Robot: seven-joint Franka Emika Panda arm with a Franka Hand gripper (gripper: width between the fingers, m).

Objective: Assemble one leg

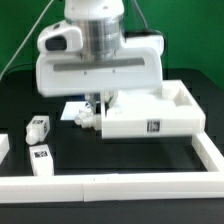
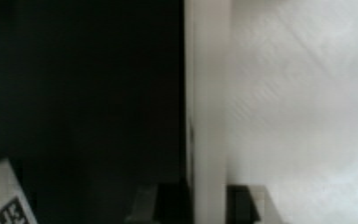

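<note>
Hanging at frame centre in the exterior view, gripper (image 1: 93, 104) meets the left edge of the tabletop (image 1: 150, 118). Leg (image 1: 38, 128) lies at lower left, second leg (image 1: 42, 158) just below it, both untouched. Wrist view: fingers (image 2: 167, 203) flank the tabletop (image 2: 282, 100) rim, clenched on it, no gap visible.

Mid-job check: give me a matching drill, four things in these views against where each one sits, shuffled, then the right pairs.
Things:
1. tabletop
2. gripper
3. nearest leg
4. white rail

Places:
A. loose on the black table, toward the exterior view's left
B. along the front of the scene
C. right of centre in the exterior view, tag on its front wall
D. at the tabletop's edge on the exterior view's left

Pairs: 1-C, 2-D, 3-A, 4-B
</note>
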